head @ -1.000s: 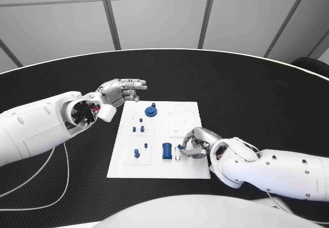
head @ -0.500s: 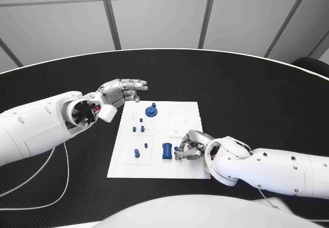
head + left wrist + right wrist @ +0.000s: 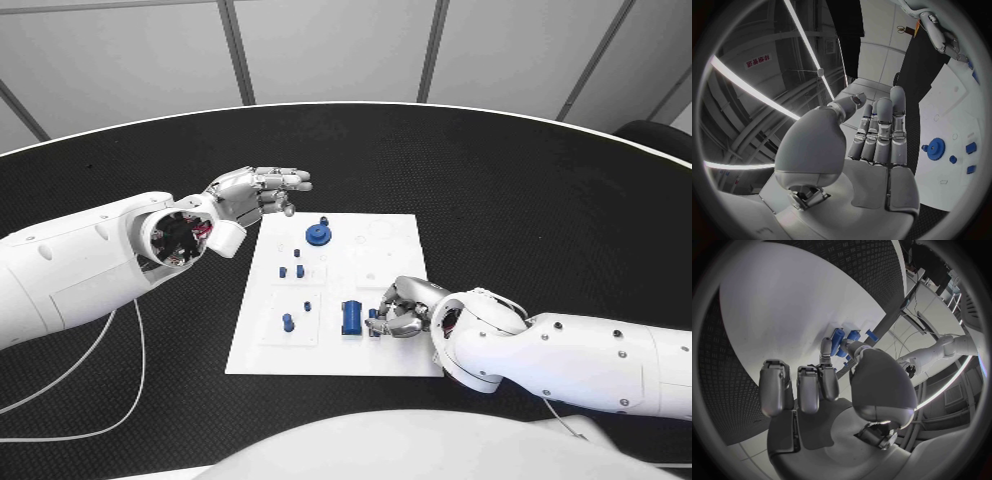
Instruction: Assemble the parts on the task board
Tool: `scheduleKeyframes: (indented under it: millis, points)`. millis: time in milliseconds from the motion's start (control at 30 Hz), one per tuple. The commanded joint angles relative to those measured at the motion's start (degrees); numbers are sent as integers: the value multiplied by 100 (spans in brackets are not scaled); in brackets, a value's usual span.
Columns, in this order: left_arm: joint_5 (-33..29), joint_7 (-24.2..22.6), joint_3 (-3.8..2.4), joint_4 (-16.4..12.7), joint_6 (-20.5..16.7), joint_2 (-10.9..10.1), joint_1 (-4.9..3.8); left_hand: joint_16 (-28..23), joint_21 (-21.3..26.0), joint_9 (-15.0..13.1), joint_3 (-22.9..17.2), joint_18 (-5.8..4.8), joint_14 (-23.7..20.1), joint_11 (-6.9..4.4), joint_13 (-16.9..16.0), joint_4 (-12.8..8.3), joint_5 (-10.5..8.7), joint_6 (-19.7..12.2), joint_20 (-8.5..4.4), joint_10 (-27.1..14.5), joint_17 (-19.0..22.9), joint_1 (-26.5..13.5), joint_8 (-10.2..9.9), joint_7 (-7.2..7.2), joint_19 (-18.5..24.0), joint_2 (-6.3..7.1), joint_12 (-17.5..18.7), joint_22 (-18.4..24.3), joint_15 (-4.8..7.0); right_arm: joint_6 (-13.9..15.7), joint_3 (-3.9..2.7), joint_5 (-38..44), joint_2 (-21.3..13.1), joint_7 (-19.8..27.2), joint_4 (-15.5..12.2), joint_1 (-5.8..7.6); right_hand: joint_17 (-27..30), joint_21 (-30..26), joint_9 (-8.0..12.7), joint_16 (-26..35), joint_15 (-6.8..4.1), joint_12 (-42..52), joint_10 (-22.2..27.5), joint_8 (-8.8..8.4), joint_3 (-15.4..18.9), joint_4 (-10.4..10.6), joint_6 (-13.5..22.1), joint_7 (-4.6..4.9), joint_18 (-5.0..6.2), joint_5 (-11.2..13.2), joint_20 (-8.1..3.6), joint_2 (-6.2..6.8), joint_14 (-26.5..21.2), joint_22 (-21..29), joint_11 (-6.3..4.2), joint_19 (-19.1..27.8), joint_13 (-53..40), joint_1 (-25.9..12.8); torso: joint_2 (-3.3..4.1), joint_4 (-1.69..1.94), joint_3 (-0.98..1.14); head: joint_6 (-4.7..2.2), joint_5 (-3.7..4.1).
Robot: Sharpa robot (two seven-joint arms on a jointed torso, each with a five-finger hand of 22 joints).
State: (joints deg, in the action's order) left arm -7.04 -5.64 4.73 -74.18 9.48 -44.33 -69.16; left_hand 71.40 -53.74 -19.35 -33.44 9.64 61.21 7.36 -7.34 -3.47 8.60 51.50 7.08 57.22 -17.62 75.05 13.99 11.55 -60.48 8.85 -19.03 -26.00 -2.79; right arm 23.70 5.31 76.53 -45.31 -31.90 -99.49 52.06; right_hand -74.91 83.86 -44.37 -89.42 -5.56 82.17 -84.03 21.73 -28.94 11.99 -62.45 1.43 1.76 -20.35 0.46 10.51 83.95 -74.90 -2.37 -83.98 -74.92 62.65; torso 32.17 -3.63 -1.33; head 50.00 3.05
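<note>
The white task board (image 3: 397,235) lies mid-table. On it stand a blue gear (image 3: 317,235), a tall blue block (image 3: 351,318) and small blue pegs (image 3: 296,270) (image 3: 286,322). My right hand (image 3: 404,308) is curled low over the board's near right part and pinches a small blue part (image 3: 376,321) just right of the tall block. In the right wrist view that blue part (image 3: 837,341) sits between thumb and fingertip. My left hand (image 3: 260,195) hovers past the board's far left corner, fingers straight, holding nothing. The left wrist view shows its bare palm (image 3: 873,175), with the gear (image 3: 934,147) beyond.
A white cable (image 3: 130,400) loops over the black table at the near left. The round table edge (image 3: 346,105) curves behind the board. Bare tabletop lies to the right of the board and beyond it.
My right hand has slid a little toward the near edge and the tall blue block, carrying the small blue part. The left hand has stayed still.
</note>
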Motion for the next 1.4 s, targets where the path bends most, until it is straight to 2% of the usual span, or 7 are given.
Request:
scheduleKeyframes:
  millis: [33,433,1000,1200,1300,1367,1400]
  points:
    - [0,6,0,1,2,-2,0,-1,34,7,-11,99,-51,13,7,33,21,-42,46,-42,9,12,-21,-5,11,-2,-8,7,5,0,0,0,-6,9,-13,0,-1450,44,-20,-30,-56,40,-344,44,11,40,-54,-12,-66,16,-38,-2,594,-1364,-36,-516,-1084,-69,4,1,-3,0,1]
    - [0,18,0,6,13,7,0,-1,34,7,-11,99,-51,13,7,33,21,-42,46,-42,9,12,-21,-5,11,-2,-8,7,5,-23,0,0,-31,15,-21,0,-1500,79,-54,-54,-68,70,-360,99,73,118,-70,-27,-73,69,-52,20,604,-1373,-50,-521,-1103,-179,-3,-6,-4,0,4]
    - [1,23,0,18,15,6,0,-1,37,9,-11,99,-54,16,9,36,21,-49,46,-52,10,13,-22,-2,12,2,-9,9,3,19,1,0,-114,5,-53,0,-1509,102,-76,-58,-71,81,-368,140,154,236,-61,-29,-77,194,-58,33,605,-1378,-51,-524,-1112,-313,-3,-9,8,0,21]
    - [1,20,0,23,20,10,0,-1,37,9,-11,99,-54,16,9,36,21,-49,46,-52,10,13,-22,-2,12,2,-9,9,3,273,1,0,-215,248,-145,0,-1476,39,-79,-43,-72,36,-353,142,162,228,-47,-31,-65,212,-60,48,599,-1362,-53,-515,-1087,-301,-12,-11,4,0,29]
    - [1,15,0,36,23,17,1,-1,37,9,-11,99,-54,16,9,36,21,-49,46,-52,10,13,-22,-2,12,2,-9,9,3,509,1,-96,-334,599,-231,2,-1342,-158,-78,22,-61,-109,-294,118,192,177,62,-2,-28,302,-59,124,570,-1311,-31,-479,-1011,-229,-23,-20,0,0,16]
    - [0,10,0,49,24,24,1,-1,37,9,-11,99,-54,16,9,36,21,-49,46,-52,10,13,-22,-2,12,2,-9,9,3,702,-1,-295,-431,904,-286,13,-1224,-352,-53,82,-34,-242,-232,56,182,111,202,45,7,384,-43,162,543,-1260,7,-440,-944,-96,-32,-25,-4,0,17]
    - [0,4,0,56,27,28,2,-1,37,9,-11,99,-54,16,9,36,21,-49,46,-52,10,13,-22,-2,12,2,-9,9,3,816,-3,-488,-487,1208,-300,32,-1151,-455,-3,121,11,-326,-188,-43,214,97,345,116,23,443,-13,224,526,-1233,65,-418,-904,-42,-43,-35,-5,0,14]
